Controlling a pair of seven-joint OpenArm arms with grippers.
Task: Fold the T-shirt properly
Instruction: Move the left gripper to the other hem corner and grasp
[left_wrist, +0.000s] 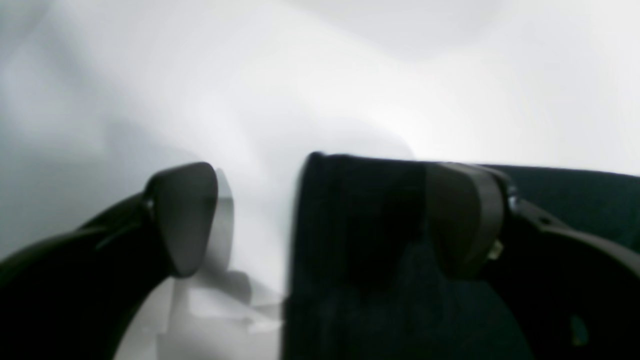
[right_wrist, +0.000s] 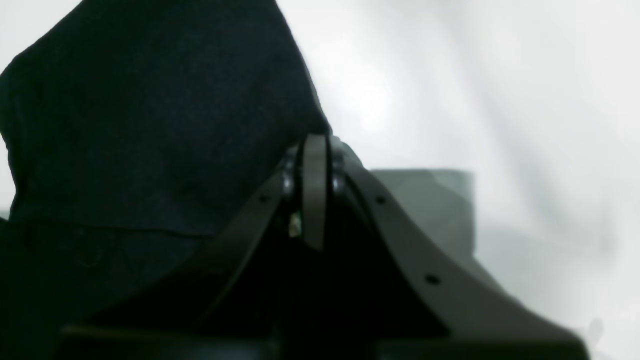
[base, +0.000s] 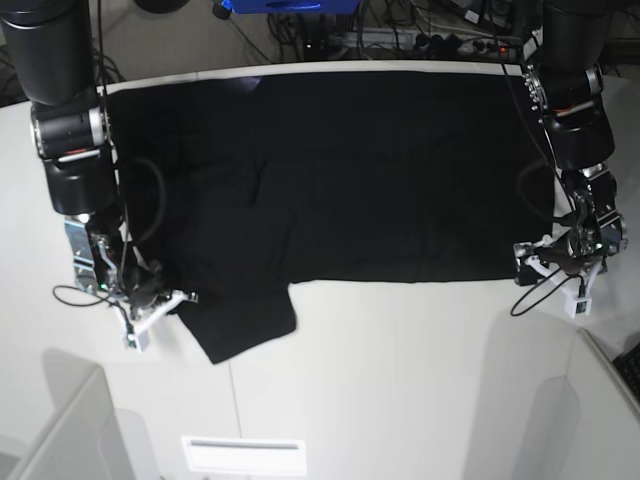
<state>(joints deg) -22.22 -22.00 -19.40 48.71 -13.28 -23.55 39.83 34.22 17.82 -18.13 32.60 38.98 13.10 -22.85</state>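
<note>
Black shirt (base: 330, 175) spread flat across the far half of the white table (base: 400, 380), one sleeve sticking out toward the near side, on the base view's left. No print to be seen, only plain black cloth.

Right claw (right_wrist: 315, 165) shut tight, pads pressed flat together, right beside that sleeve and against the dark cloth. Cloth lies mostly flat next to it in the right wrist view. Cannot tell if any cloth is really pinched between the pads.

Left claw (left_wrist: 320, 220) wide open at the shirt's other near corner. One finger (left_wrist: 185, 215) over bare table, the other over the black cloth, the shirt's edge lying in the gap between them. Nothing held.
</note>
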